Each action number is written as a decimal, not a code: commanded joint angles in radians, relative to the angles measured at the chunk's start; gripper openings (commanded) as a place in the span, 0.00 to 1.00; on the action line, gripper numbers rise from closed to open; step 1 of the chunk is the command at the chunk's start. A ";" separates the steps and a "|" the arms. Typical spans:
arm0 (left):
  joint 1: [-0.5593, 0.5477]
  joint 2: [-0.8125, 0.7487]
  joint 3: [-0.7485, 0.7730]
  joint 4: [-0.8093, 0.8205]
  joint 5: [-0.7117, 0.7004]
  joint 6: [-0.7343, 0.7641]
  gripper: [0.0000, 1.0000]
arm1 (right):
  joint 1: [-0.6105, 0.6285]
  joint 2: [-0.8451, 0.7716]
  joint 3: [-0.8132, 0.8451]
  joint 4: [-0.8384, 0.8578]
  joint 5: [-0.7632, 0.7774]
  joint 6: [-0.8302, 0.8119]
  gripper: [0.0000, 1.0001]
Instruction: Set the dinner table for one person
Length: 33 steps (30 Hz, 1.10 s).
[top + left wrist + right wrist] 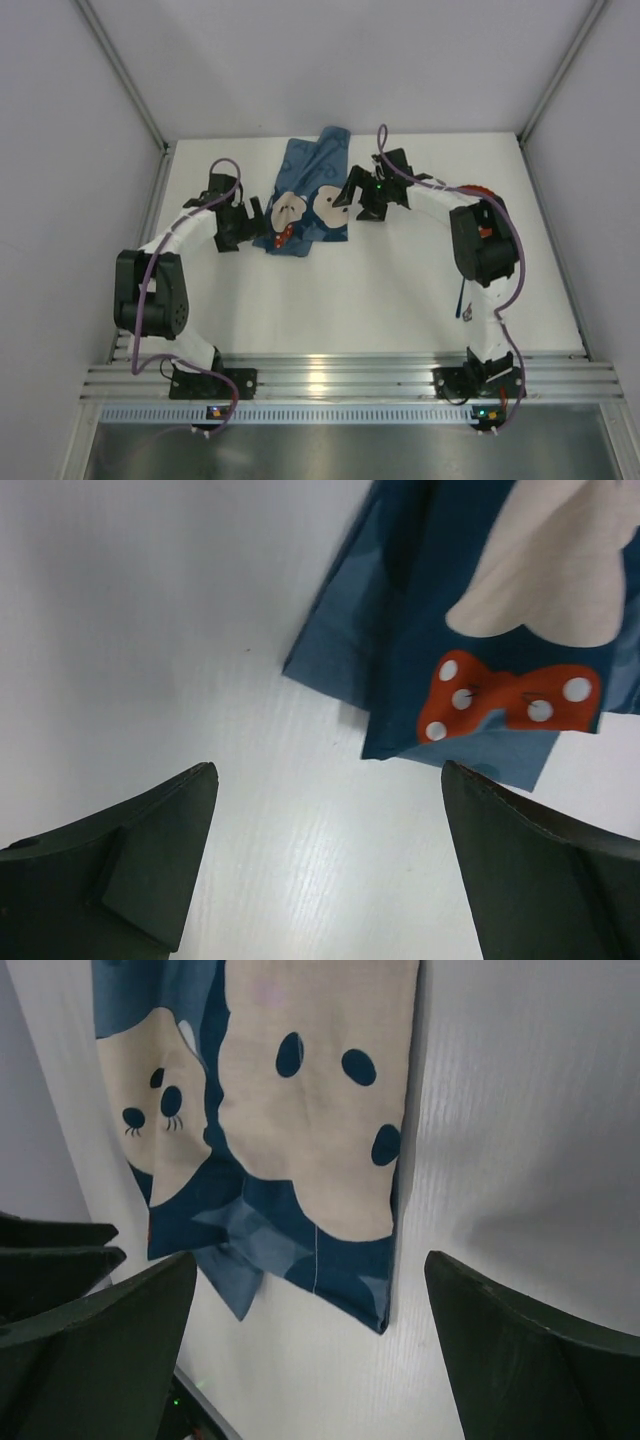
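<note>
Barely started: the rumpled placemat (pixel 305 195) sits at twelve o'clock on the desk (pixel 400 300), unspread; left gripper (pixel 256 216) and right gripper (pixel 346 190) gape empty.

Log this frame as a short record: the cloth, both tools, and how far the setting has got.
placemat: blue with a mouse print, rumpled and partly folded, lying on the dinner table
left tool: open, at the placemat's left near corner, holding nothing
right tool: open, at the placemat's right edge, holding nothing
setting: placemat not yet spread flat
</note>
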<state>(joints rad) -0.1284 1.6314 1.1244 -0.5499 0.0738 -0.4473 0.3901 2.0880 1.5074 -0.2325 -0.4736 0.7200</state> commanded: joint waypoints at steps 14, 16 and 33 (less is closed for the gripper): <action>0.110 0.146 -0.028 0.140 0.150 0.007 0.91 | 0.101 0.191 0.165 -0.050 0.098 0.045 0.53; 0.121 0.180 0.000 0.148 0.158 0.004 0.88 | 0.101 0.199 0.166 -0.053 0.095 0.044 0.40; 0.197 0.307 -0.034 0.292 0.391 -0.030 0.45 | 0.087 0.224 0.185 -0.087 0.093 0.041 0.08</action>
<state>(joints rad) 0.0757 1.8656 1.1210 -0.2836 0.4099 -0.4786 0.4793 2.2807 1.6592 -0.2695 -0.4049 0.7639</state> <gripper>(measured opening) 0.468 0.086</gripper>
